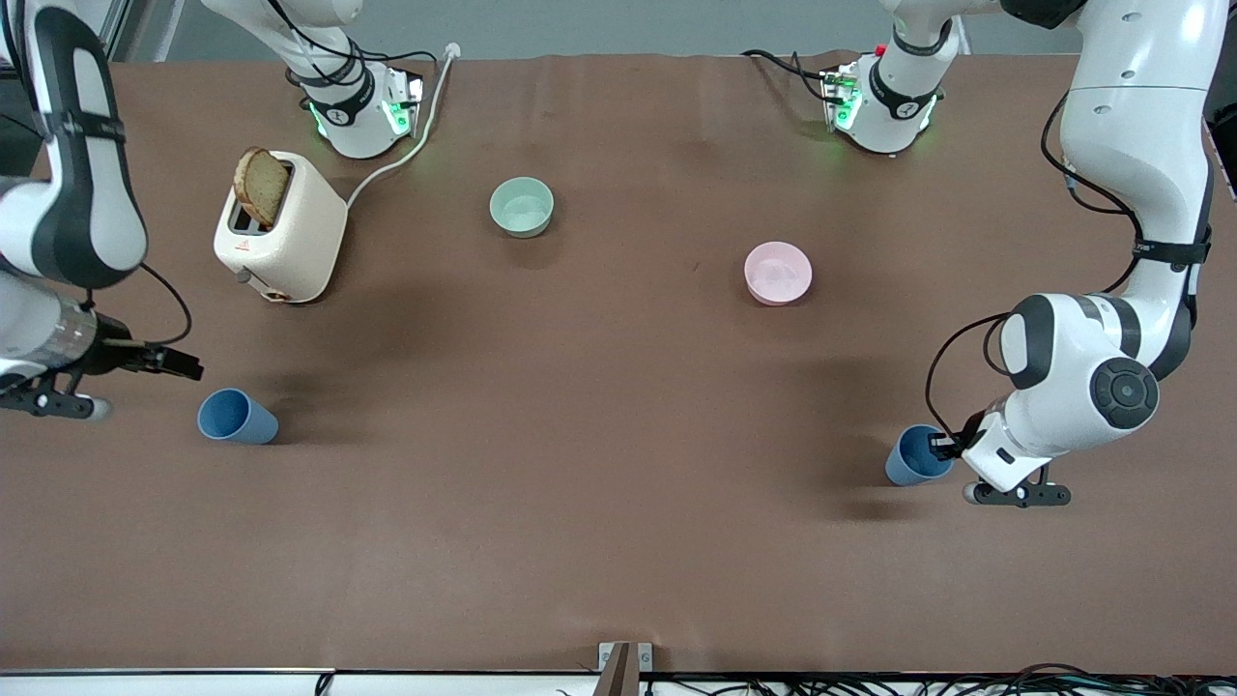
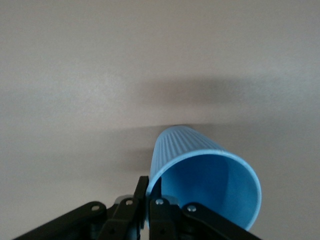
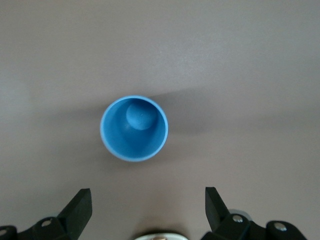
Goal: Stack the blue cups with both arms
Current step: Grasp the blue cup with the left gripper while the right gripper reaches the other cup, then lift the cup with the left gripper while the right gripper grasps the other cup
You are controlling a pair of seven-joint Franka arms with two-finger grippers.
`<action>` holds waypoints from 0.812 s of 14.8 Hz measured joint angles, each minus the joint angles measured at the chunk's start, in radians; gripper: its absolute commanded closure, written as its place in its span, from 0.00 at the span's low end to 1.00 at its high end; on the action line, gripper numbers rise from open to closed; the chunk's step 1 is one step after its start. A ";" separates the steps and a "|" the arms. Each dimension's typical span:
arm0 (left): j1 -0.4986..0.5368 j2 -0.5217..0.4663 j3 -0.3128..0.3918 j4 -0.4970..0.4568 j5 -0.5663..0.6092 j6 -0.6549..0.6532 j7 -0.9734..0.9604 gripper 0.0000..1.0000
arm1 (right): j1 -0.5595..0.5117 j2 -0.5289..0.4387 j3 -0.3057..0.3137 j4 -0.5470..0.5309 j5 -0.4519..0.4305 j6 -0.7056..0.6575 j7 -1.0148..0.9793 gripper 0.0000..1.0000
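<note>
I see the left gripper (image 2: 149, 200) pinching one cup's (image 1: 916, 455) rim at its end of the table; right gripper (image 3: 148, 210) spread wide above the other cup (image 1: 236, 417).

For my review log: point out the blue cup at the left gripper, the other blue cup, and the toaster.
Blue cup at left gripper (image 2: 215, 175), left wrist view: inside wall near the rim.
Other blue cup (image 3: 134, 128), right wrist view: inner bottom, seen from above.
Toaster (image 1: 300, 237), front view: cream side panel.

High front camera facing robots, wrist cameras close above each blue cup (image 3: 134, 128)
</note>
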 measured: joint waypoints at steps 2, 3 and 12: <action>-0.014 -0.002 -0.012 0.008 0.000 -0.001 -0.019 1.00 | -0.002 0.048 0.000 -0.005 0.000 0.061 0.000 0.01; -0.027 -0.006 -0.023 0.014 -0.001 -0.007 -0.041 1.00 | -0.002 0.067 0.000 -0.014 0.000 0.101 0.000 0.02; -0.304 -0.108 -0.244 0.050 -0.002 -0.197 -0.684 1.00 | -0.012 0.150 0.000 -0.071 0.000 0.278 -0.020 0.21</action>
